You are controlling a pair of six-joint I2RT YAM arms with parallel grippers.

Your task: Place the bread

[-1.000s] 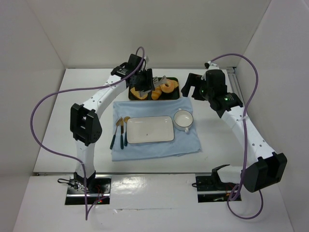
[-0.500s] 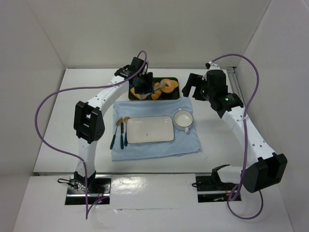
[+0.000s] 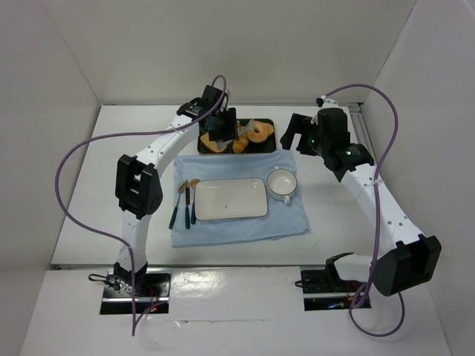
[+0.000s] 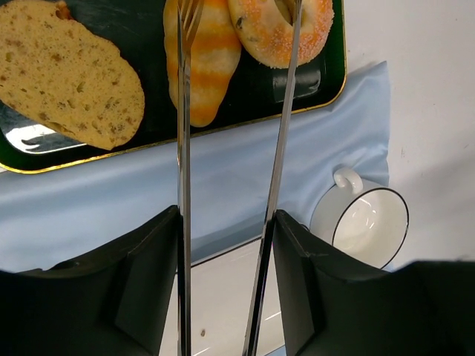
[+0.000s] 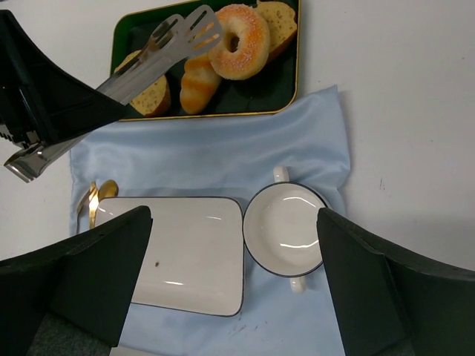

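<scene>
The bread, a golden ring-shaped bun [image 3: 259,133], lies at the right of a dark gold-rimmed tray [image 3: 274,142]. It also shows in the left wrist view [image 4: 312,30] and the right wrist view [image 5: 239,41]. My left gripper [image 3: 223,130] [image 4: 226,222] is shut on metal tongs [image 4: 182,148]. The open tong blades reach over the tray. One blade lies over the oblong roll [image 4: 215,59] and the other crosses the bun. In the right wrist view the tong tips [image 5: 185,26] sit just left of the bun. My right gripper [image 3: 297,133] [image 5: 237,274] is open and empty, above the cup and plate.
A toast slice [image 4: 67,74] lies at the tray's left. A white rectangular plate [image 3: 230,198], a white two-handled cup [image 3: 282,183] and teal-handled gold cutlery [image 3: 185,204] rest on a light blue cloth [image 3: 237,226] in front of the tray. White walls surround the table.
My left wrist has shifted slightly over the tray, with the tongs still in it and pointing at the bun. The right arm has not moved.
</scene>
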